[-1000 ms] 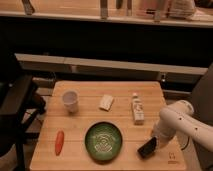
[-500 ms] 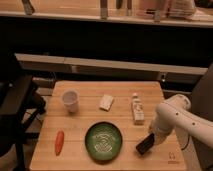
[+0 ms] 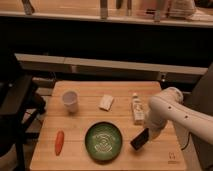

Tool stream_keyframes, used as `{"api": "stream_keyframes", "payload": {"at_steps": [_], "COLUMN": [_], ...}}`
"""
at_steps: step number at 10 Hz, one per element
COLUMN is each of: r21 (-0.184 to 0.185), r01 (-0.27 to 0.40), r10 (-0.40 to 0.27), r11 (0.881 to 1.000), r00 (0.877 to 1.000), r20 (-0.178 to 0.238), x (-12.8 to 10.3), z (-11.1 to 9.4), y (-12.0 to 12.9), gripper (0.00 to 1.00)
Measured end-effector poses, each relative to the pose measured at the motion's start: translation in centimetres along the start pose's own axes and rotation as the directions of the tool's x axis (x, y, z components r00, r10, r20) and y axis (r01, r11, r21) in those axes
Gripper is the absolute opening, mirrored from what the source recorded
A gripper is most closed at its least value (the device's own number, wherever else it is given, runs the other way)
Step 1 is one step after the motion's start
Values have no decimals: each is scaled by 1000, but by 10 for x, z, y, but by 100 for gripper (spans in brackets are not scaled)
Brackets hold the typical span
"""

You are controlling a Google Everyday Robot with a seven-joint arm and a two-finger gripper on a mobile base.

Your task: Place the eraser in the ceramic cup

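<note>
The black eraser (image 3: 140, 139) hangs tilted just above the table, right of the green bowl, and my gripper (image 3: 148, 132) is shut on its upper end. The white arm reaches in from the right and covers most of the gripper. The white ceramic cup (image 3: 70, 101) stands upright on the left part of the wooden table (image 3: 85, 120), well away from the gripper and across the bowl from it.
A green patterned bowl (image 3: 103, 141) sits at the front middle. An orange carrot (image 3: 59, 142) lies at the front left. A pale block (image 3: 106, 102) and a small bottle (image 3: 136, 110) lie farther back. A dark chair stands left of the table.
The gripper has risen and shifted left with the eraser, which now sits higher and closer to the green bowl. Nothing else has moved.
</note>
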Motion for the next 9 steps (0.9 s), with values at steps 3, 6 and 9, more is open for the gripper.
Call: {"api": "stream_keyframes", "payload": {"at_steps": [3, 6, 9], "r21": [10, 18, 31], "r01": [24, 48, 63], "r10": [-24, -47, -61], "r11": [1000, 999, 998], "r00": [999, 998, 996], "r20": [-22, -44, -61], "x": [-6, -20, -27], "z": [-16, -28, -32], "y": [-20, -42, -56], "gripper": [5, 5, 5]}}
